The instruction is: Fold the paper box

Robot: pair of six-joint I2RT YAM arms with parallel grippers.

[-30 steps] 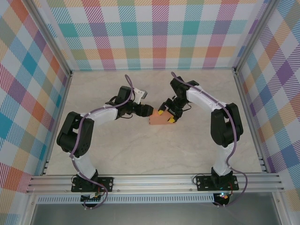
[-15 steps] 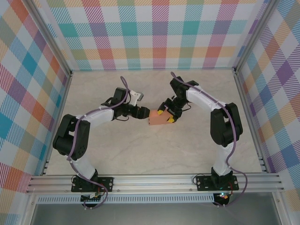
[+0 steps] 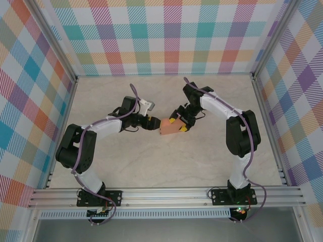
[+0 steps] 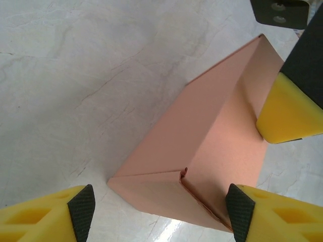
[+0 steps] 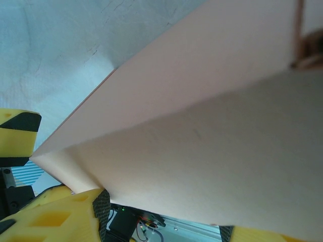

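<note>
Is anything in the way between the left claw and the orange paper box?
No, nothing visible is in the way. The paper box already sits right between the open fingers of the left gripper.

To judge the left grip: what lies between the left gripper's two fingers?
The near end of the paper box, in the left wrist view.

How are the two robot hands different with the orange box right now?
The left gripper has its fingers spread open around one end of the paper box; the right gripper seems to pinch the other end. The left gripper reaches in from the left, the right gripper from the right. Both have yellow fingers.
</note>
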